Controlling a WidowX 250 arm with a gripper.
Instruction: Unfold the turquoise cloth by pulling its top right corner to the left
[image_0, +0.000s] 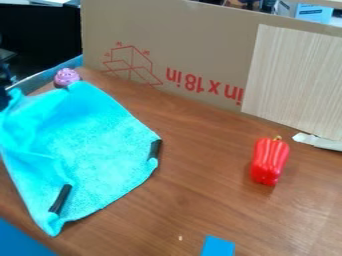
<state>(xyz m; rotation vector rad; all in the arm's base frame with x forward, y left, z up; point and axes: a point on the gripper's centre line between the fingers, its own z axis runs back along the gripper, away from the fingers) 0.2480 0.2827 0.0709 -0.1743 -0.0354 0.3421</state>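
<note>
"Where's the cloth (87, 145)?"

"On the surface (200, 190), left of the red pepper (270, 160)."

"And the hand (5, 96)?"

"Farthest left of the pepper, against the cloth's edge. Clenched or released, I can't tell."

"How would the cloth handle?"

"Light, limp, hard to damage, I'd judge. Pinch a raised fold or a corner near the dark strip (61, 199)."

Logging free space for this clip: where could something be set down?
Bare table lies between the turquoise cloth and the red pepper. Another free patch is below the pepper, right of the blue piece at the picture's bottom edge. The upper left is crowded, with cloth and purple toy close together.
</note>
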